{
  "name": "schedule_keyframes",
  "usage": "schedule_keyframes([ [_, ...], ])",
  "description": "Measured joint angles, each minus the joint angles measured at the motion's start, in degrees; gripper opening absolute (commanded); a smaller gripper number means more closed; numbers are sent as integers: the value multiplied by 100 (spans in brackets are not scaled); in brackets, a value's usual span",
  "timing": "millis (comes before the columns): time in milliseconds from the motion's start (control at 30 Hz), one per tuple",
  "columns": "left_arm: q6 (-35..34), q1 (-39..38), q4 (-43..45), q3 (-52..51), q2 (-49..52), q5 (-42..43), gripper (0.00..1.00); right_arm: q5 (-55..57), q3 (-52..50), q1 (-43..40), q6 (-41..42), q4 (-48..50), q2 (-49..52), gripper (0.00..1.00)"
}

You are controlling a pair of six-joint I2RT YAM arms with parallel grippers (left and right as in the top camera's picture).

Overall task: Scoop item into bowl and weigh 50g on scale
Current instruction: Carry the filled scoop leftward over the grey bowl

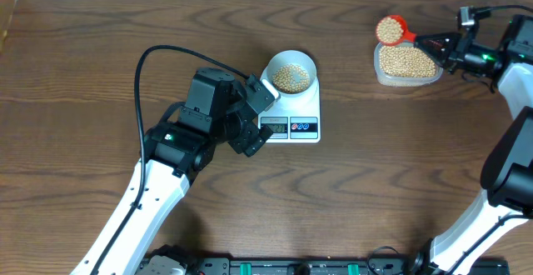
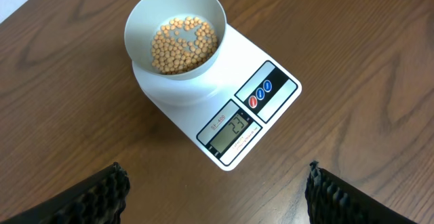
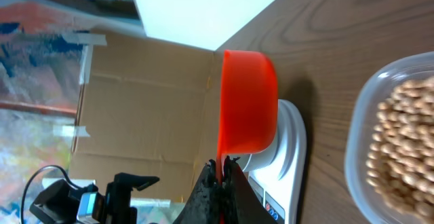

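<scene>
Tan beans [image 1: 291,77] lie in the white bowl [image 1: 310,62], which stands on the white scale [image 1: 310,105] mid-table. In the left wrist view the bowl [image 2: 154,8] holds a shallow layer of beans [image 2: 183,44] on the scale [image 2: 227,56], whose display is lit. My left gripper [image 1: 256,117] hovers open just left of the scale's front, fingers [image 2: 102,197] wide apart over bare wood. My right gripper [image 1: 426,40] is shut on the handle of a red scoop [image 1: 390,29] heaped with beans, held at the far right above the tub's left end. The scoop [image 3: 247,102] is level.
A clear plastic tub [image 1: 406,63] full of beans sits at the far right under the scoop, also seen as the tub [image 3: 400,142] in the right wrist view. The table's far edge runs close behind it. Brown cardboard [image 3: 149,115] stands beyond the table's left side.
</scene>
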Motion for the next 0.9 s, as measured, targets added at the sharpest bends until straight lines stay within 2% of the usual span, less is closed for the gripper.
schedule_keyframes([
  [500,0,-2,0,0,0,-2,86,72,0,1082,0,70,0,1],
  [900,0,0,0,0,0,0,86,387,0,1880,-2,492,0,1],
])
